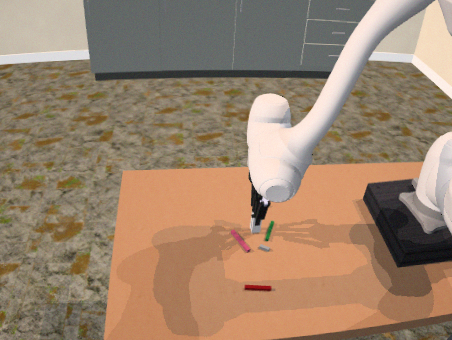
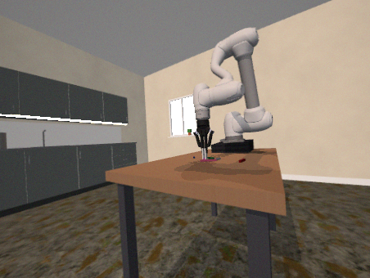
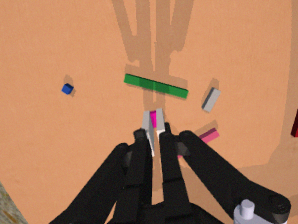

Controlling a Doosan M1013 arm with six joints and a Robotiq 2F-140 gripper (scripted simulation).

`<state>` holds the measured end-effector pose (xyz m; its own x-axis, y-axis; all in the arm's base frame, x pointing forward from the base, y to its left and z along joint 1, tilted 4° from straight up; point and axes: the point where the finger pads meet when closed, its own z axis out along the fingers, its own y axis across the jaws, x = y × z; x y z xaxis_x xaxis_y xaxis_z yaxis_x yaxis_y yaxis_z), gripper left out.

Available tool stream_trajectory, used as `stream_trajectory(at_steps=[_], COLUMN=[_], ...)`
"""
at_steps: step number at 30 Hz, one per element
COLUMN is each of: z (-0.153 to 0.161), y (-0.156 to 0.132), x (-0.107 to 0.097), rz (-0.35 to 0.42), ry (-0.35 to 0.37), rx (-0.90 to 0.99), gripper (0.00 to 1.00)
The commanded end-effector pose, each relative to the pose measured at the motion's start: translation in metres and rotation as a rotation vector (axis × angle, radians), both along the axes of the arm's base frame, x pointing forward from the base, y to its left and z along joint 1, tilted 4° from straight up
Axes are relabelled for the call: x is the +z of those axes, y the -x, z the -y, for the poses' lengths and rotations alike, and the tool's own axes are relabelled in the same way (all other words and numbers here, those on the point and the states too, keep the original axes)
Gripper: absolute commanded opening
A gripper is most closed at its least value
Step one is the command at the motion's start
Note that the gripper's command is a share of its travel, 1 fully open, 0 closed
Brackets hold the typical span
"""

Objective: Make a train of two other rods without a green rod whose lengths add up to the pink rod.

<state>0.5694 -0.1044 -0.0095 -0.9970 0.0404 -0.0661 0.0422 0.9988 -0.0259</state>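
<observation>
My gripper (image 1: 255, 229) (image 2: 204, 158) is shut on the magenta rod (image 3: 153, 119), low at the table top; the rod's sides meet both fingertips in the wrist view. The top and exterior views do not show this rod clearly. The red rod (image 1: 258, 288) (image 2: 242, 160) (image 3: 295, 126) lies flat and alone, nearer the front of the top view. The pink rod (image 1: 240, 241) (image 3: 210, 135) lies flat beside the gripper, partly hidden by the fingers in the wrist view. The grey rod (image 1: 264, 248) (image 3: 211, 100) lies flat between the pink and green rods' near ends.
The green rod (image 1: 269, 231) (image 3: 156, 86) lies just beyond the fingertips in the wrist view. The small blue rod (image 3: 67, 89) (image 2: 194, 157) lies apart at the wrist view's left. The arm's black base (image 1: 385, 220) stands on the right of the table (image 1: 165, 200).
</observation>
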Motion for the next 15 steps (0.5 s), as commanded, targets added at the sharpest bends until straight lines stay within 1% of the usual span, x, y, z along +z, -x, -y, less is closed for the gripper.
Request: stream_trajectory(at_steps=[1,8,11,13,15], z=[0.001,0.001,0.0,0.0,0.0], y=[0.001,0.001,0.002,0.002,0.002], x=[-0.003,-0.003,0.002,0.011,0.011], rz=[-0.003,-0.003,-0.003,-0.003,-0.003], ry=[-0.003,-0.003,-0.003,-0.003,-0.003], rx=[-0.002,-0.002,-0.002,-0.002,-0.002], gripper=[0.03,0.03,0.03,0.03,0.03])
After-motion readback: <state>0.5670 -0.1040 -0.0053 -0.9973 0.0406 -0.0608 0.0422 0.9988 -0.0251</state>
